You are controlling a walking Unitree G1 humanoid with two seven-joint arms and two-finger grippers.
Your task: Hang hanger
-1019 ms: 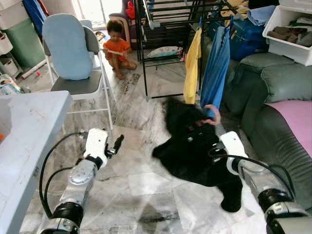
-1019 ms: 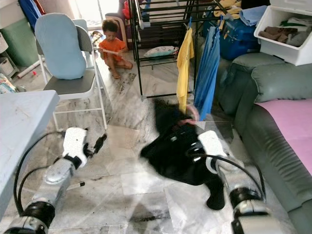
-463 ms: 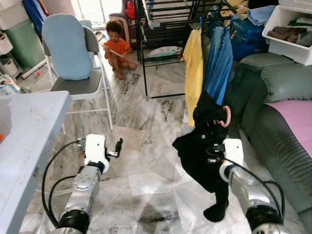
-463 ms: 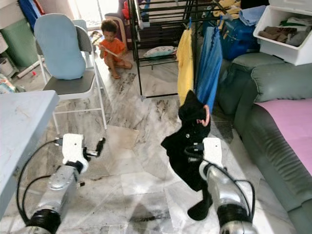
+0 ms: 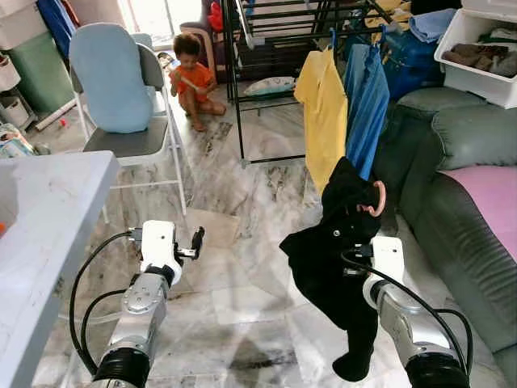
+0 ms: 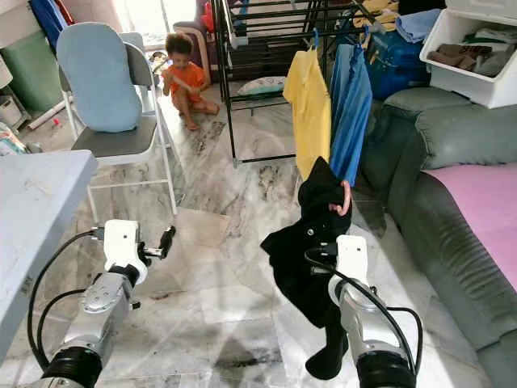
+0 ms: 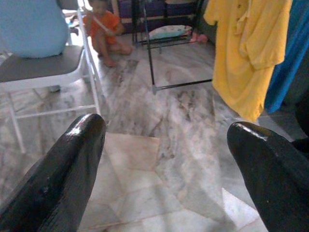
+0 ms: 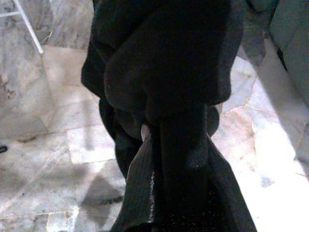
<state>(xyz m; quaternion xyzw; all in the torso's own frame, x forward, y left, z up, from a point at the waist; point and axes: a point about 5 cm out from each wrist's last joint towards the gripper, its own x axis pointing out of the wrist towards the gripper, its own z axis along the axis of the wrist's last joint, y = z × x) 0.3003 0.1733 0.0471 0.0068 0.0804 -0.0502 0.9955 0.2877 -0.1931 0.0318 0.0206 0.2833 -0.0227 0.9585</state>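
While the head views place the right gripper [image 5: 359, 260] low and right of centre, clamped on a pink plastic hanger [image 5: 376, 196] draped with a black garment [image 5: 331, 259], its wrist view shows dark cloth [image 8: 164, 96]. Lower left, the left gripper [image 5: 196, 240] hovers, black fingers [image 7: 72, 159] apart. Beyond hang a yellow shirt [image 5: 323, 113] and blue shirt [image 5: 365, 101] on a black metal rack [image 5: 242, 81].

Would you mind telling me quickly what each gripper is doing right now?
Left gripper: open, holding nothing, above the marble floor.
Right gripper: shut on the black garment on its pink plastic hanger.
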